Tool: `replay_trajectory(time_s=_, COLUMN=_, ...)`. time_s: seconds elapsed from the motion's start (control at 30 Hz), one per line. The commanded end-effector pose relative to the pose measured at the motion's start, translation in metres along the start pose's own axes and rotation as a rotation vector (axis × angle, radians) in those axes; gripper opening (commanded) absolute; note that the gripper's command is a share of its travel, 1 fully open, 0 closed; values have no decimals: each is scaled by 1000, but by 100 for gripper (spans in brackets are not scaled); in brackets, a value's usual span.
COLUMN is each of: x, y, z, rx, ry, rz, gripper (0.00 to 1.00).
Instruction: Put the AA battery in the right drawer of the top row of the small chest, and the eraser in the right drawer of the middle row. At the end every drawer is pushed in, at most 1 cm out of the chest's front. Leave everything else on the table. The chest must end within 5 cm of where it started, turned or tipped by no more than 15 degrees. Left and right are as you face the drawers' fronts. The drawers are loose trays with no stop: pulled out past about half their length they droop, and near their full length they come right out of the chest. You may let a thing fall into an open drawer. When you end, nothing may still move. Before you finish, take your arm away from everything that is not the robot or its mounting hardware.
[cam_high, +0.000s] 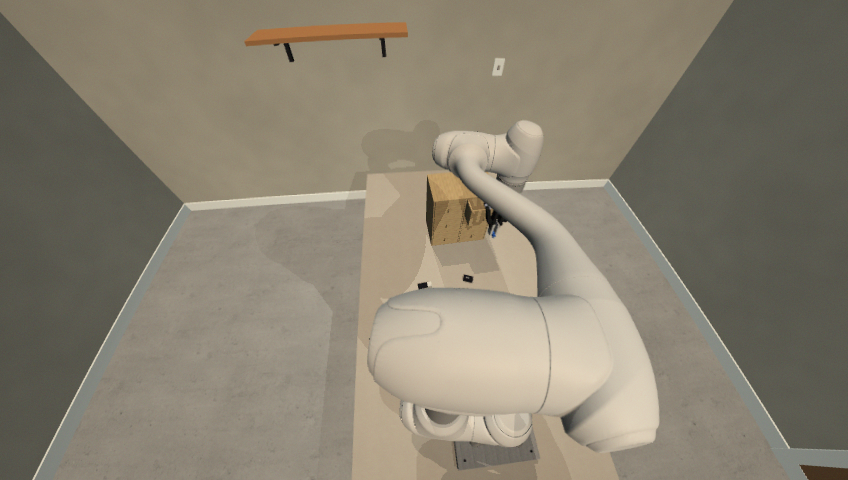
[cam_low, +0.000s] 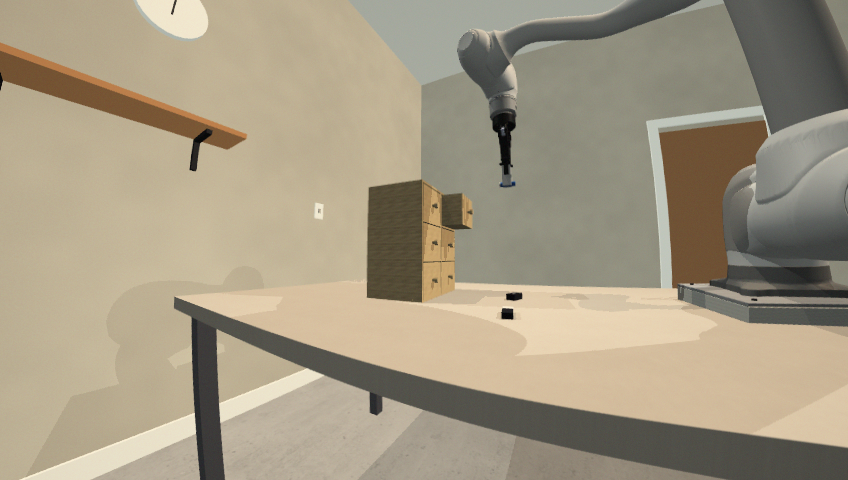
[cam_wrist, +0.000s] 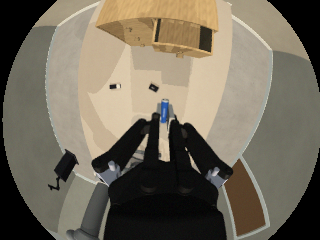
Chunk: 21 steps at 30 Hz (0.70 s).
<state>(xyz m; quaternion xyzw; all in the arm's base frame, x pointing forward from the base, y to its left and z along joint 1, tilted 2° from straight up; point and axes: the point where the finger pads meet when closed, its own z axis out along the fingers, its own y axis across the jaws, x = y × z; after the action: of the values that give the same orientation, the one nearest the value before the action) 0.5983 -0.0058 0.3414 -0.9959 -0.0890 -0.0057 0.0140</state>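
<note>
The small wooden chest (cam_low: 407, 240) stands at the far end of the table, also seen in the wrist view (cam_wrist: 160, 16). Its top-row right drawer (cam_low: 458, 210) is pulled out, and it shows open from above in the wrist view (cam_wrist: 182, 36). The other drawers look pushed in. My gripper (cam_low: 505, 177) points straight down, shut on the AA battery (cam_low: 512, 183), a blue-tipped cylinder sticking out below the fingertips. It hangs high above the table, out in front of the open drawer and slightly above it. Two small dark blocks (cam_low: 514, 295) (cam_low: 507, 312) lie on the table; I cannot tell which is the eraser.
The two dark blocks also show in the top view (cam_high: 467, 277) (cam_high: 423, 285), in front of the chest (cam_high: 455, 208). My arm's base plate (cam_low: 767, 300) sits at the near end of the table. The arm hides part of the table in the top view.
</note>
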Motion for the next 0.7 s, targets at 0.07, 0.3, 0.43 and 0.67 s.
replay_trajectory(time_s=0.07, x=0, y=0, z=-8, rx=0, ry=0, rz=0, gripper=6)
replay_trajectory(time_s=0.3, x=0, y=0, z=-12, rx=0, ry=0, rz=0, gripper=6)
replay_trajectory(time_s=0.43, x=0, y=0, z=-12, rx=0, ry=0, rz=0, gripper=6)
replay_trajectory(time_s=0.67, x=0, y=0, z=-12, rx=0, ry=1, rz=0, gripper=6)
